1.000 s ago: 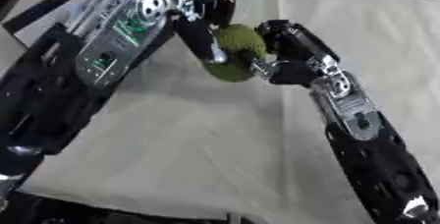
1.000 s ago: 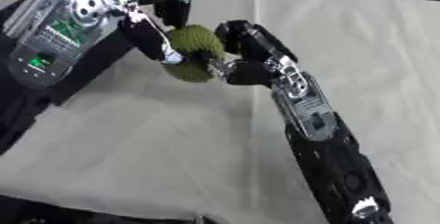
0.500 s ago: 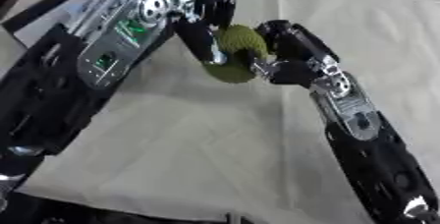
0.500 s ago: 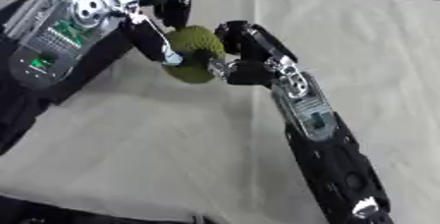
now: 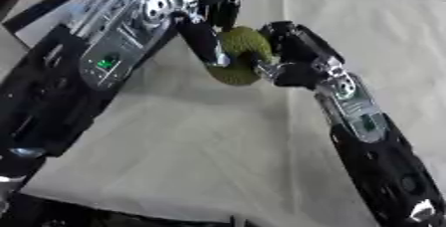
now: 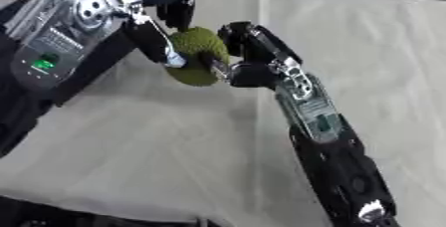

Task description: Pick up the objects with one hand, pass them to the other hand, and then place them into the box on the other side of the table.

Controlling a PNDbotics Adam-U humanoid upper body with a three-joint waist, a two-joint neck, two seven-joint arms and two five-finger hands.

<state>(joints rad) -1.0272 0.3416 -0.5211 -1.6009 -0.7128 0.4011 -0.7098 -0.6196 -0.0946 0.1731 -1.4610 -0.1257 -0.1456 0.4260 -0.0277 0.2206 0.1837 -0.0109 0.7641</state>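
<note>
- We see the olive-green round object (image 5: 237,54) in the upper middle of the frame, held above the cloth (image 5: 200,141)
- Our left hand (image 5: 205,27) curls round it from the upper left
- Our right hand (image 5: 292,54) curls against its right side, so both are equally near

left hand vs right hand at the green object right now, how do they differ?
The left hand reaches in from the upper left, its fingers lying over the top and left of the green object; the right hand comes up from the lower right and meets the object's right side. The left forearm shows a silver housing with a green light; the right forearm is mostly black. Both hands touch the object at once, above the cloth-covered table.
</note>
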